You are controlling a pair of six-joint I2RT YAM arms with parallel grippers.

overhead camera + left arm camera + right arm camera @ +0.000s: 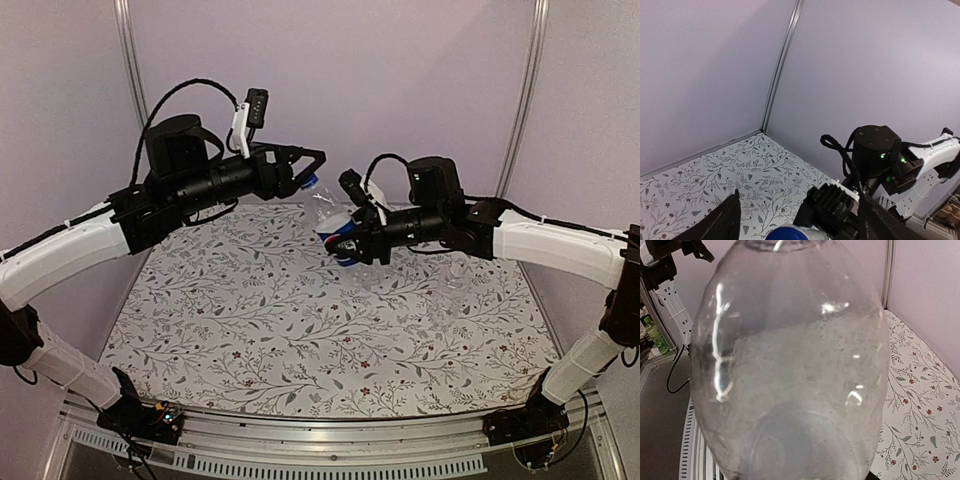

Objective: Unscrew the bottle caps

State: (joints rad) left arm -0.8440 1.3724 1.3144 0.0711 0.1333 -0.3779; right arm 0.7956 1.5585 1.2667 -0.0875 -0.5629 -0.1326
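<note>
The left claw [312, 172] stands spread either side of the small bright blue round plastic cap [311, 183] at the neck end of the clear plastic blue-banded bottle [325, 208], whose lower body the right claw [352, 243] pinches, above the flower-patterned tabletop [300, 330].

Soft even light, glare spots on the blurred close bottle [790, 365]

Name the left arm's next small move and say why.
Probably close the left gripper on the small bright blue plastic screw cap and twist it. Its fingers stand apart on either side of the cap, which sits on the neck of the clear plastic bottle with a blue label band, held tilted by the right gripper.
</note>
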